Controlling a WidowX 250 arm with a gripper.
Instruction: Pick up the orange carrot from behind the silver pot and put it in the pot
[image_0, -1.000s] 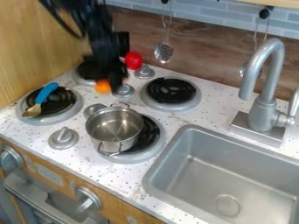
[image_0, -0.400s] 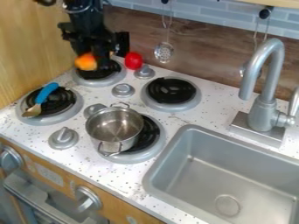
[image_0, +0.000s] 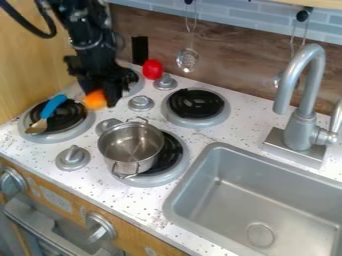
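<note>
My gripper (image_0: 99, 99) hangs over the left part of the stove, between the back-left burner and the front-left burner, shut on an orange object (image_0: 95, 100). Close by on the left, a spoon with a blue handle (image_0: 53, 106) lies across the front-left burner (image_0: 65, 135). A steel pot (image_0: 131, 146) sits partly on the front-right burner, to the lower right of the gripper. Behind and to the right of the gripper, a red object (image_0: 153, 69) stands at the back of the stove.
Stove knobs (image_0: 73, 158) rise from the white speckled top. The back-right burner (image_0: 196, 107) lies beyond the pot. On the right are a grey sink (image_0: 267, 200) and a tall faucet (image_0: 302, 95). A slotted ladle (image_0: 188, 60) hangs at the back wall, and a wooden panel (image_0: 27, 60) borders the left.
With the orange object in it, the gripper went left and back from near the middle knobs, then came forward to its present spot. The pot, spoon and red object stayed put.
</note>
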